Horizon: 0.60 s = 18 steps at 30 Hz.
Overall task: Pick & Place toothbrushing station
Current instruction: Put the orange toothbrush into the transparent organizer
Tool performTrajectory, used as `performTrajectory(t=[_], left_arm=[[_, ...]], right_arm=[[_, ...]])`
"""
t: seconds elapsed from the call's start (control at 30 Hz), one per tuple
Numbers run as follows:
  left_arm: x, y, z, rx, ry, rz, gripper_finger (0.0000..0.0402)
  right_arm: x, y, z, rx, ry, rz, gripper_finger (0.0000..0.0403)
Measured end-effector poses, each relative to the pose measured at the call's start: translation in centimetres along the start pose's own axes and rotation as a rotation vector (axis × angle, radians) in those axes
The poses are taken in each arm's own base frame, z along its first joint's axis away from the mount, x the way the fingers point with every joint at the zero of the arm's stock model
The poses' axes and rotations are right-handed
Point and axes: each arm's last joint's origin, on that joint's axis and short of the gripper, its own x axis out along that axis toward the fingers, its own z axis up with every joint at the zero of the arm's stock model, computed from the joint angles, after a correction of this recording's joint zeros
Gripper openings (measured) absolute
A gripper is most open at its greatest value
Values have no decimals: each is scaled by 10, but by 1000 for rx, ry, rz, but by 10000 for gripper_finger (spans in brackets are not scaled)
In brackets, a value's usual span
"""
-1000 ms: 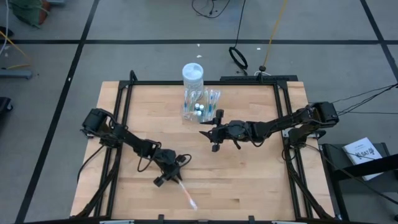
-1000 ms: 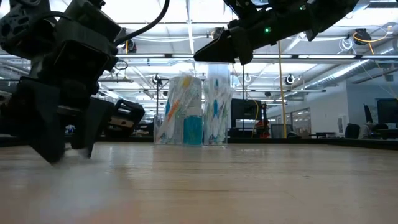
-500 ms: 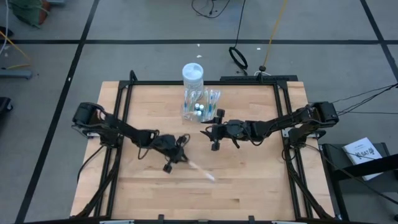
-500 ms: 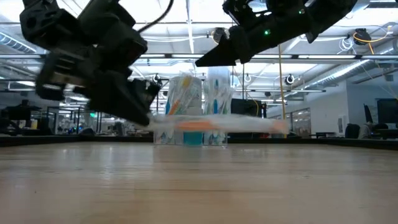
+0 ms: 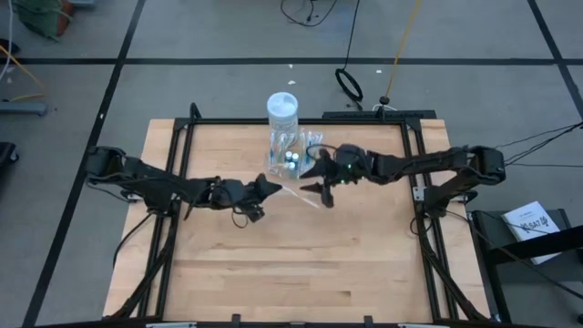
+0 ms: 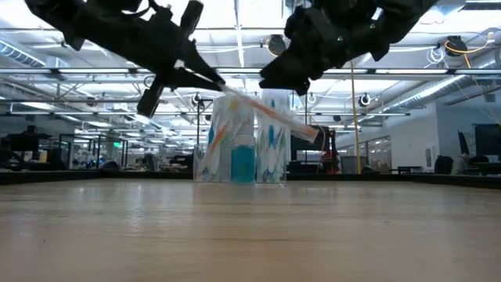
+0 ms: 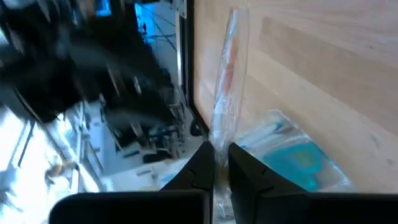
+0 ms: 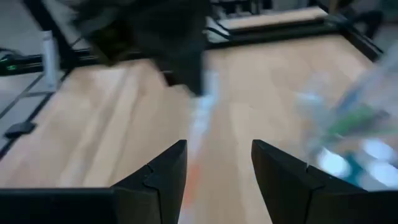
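From above, your left gripper (image 5: 264,189) clamps a wrapped toothbrush (image 5: 299,196), aiming it toward your right gripper. Low view: it tilts down to the right. Your right gripper (image 8: 214,171) gapes, ready to receive.

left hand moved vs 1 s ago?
Yes. In the high view the left hand, shut on a wrapped toothbrush, has gone from near the table's front edge up toward the toothbrushing station, lifted clear of the table.
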Motion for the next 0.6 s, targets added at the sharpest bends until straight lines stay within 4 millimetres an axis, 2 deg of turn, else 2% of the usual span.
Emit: performTrajectory(t=[0.1, 0.2, 0.3, 0.47, 0.6], left_arm=[[5, 4, 6, 40, -7, 1, 20], [12, 5, 9, 55, 6, -4, 24], [20, 1, 10, 106, 51, -28, 26], [29, 1, 13, 128, 50, -8, 21], [31, 3, 15, 112, 49, 35, 28]], right_arm=[[-3, -13, 0, 47, 4, -38, 171], [1, -21, -6, 85, 24, 44, 171], [7, -22, -15, 113, 63, 180, 171], [19, -24, -25, 120, 80, 208, 171], [25, -26, -26, 110, 50, 208, 171]])
